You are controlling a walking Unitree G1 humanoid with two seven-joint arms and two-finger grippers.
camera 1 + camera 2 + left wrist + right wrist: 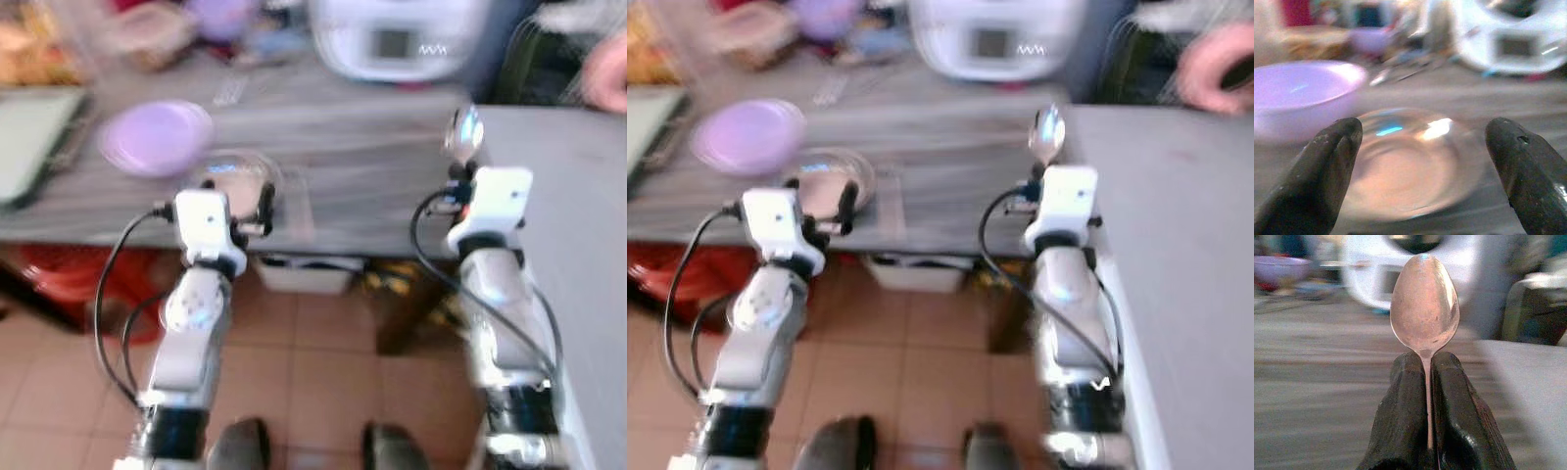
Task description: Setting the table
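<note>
Right pincer grips spoon upright, bowl pointing forward.

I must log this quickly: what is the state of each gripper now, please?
Left gripper: open, fingers apart in front of the shiny round metal bowl, holding nothing.
Right gripper: closed on the shiny metal spoon, bowl pointing up.

Motion blur smears the clutter at the table's far edge; some of it is cut off by the frame.
</note>
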